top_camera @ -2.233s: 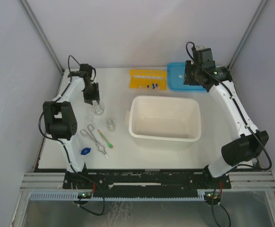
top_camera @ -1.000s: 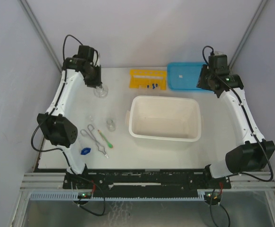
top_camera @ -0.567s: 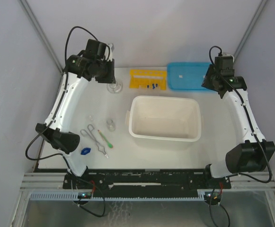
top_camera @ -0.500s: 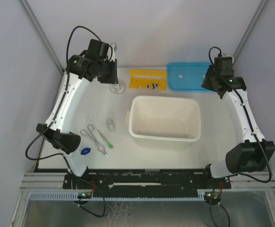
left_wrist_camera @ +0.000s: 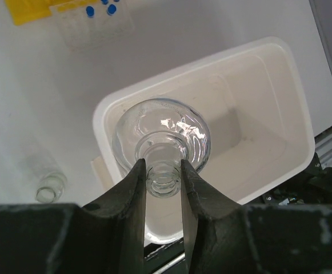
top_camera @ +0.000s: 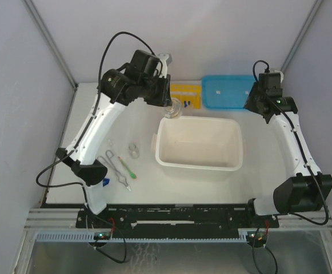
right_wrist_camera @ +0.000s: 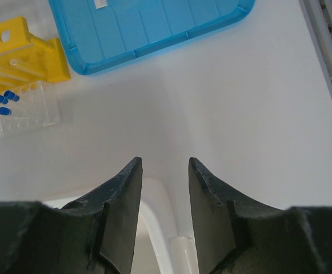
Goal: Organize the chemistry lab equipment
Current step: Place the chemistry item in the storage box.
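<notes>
you've swung the left gripper (left_wrist_camera: 163,171), clamped on the round clear glass flask's (left_wrist_camera: 161,140) neck, from the table's left side to over the big white plastic tub's (top_camera: 200,142) far-left corner, so dropping it in comes next; right gripper (right_wrist_camera: 164,171) empty, parted.

Bright even light, soft shadows; glare on flask (left_wrist_camera: 161,134).

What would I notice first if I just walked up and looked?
Probably the round glass flask, pinched by its neck in the left gripper and hanging over the far-left corner of the big white tub in the middle of the table. Behind the tub sit a bright yellow rack and a blue lid, where the right gripper hovers with nothing in it.
</notes>
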Robot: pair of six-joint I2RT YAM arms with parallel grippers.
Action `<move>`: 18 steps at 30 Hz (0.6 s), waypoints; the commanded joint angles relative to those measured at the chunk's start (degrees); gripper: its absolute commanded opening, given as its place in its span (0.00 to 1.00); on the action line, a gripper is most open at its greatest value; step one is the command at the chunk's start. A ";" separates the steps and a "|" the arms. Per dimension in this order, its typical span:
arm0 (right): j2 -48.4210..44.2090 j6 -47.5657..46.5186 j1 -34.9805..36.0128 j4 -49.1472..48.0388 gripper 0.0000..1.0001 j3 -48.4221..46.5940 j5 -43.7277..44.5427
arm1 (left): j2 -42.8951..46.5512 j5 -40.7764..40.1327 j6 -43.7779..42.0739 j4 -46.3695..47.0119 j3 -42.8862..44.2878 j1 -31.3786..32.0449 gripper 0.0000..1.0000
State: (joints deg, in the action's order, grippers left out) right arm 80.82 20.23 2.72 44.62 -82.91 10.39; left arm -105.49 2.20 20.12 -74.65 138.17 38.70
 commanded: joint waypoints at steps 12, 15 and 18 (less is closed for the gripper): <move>-10.28 1.48 0.01 0.61 0.37 3.65 3.96 | -7.05 -0.49 -0.80 1.39 -0.58 4.28 0.00; -10.94 1.71 0.01 0.79 0.37 4.17 3.94 | -7.54 -1.21 -1.12 1.51 -2.42 4.81 0.00; -11.67 1.44 0.01 0.71 0.37 4.60 4.04 | -8.23 -2.06 -1.64 1.49 -3.49 5.39 0.00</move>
State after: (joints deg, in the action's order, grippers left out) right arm 70.67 20.80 2.72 46.02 -79.09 13.43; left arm -115.11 1.48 19.90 -74.76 136.25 42.98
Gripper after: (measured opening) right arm 0.374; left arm 0.298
